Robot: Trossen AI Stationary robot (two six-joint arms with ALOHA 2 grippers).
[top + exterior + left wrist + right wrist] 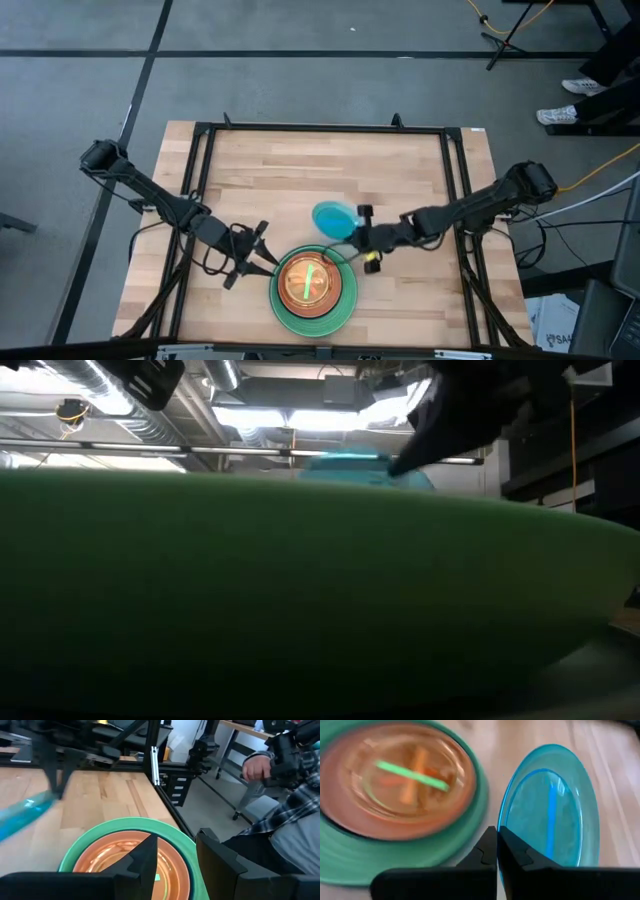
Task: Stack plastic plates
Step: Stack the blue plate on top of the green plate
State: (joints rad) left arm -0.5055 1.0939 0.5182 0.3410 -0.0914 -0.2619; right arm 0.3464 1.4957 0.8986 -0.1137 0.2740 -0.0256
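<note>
A robotics lab or workshop: a wooden desk [330, 170] in a black metal frame [322, 129] stands on grey carpet tiles [300, 60]. Yellow cables [600, 170] trail over the floor. Bare ceiling ducts [150, 420] and strip lights [330, 420] run overhead, and a person [280, 825] sits beside the rig.

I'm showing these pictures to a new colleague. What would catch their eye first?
Most striking is the translucent blue plate, held tilted off the table at its rim by the right gripper with its jaws shut, beside the stack. That stack sits at the table's near edge: a large green plate carrying a brown plate with clear small plates on top. The left gripper waits by the stack's left rim.
</note>
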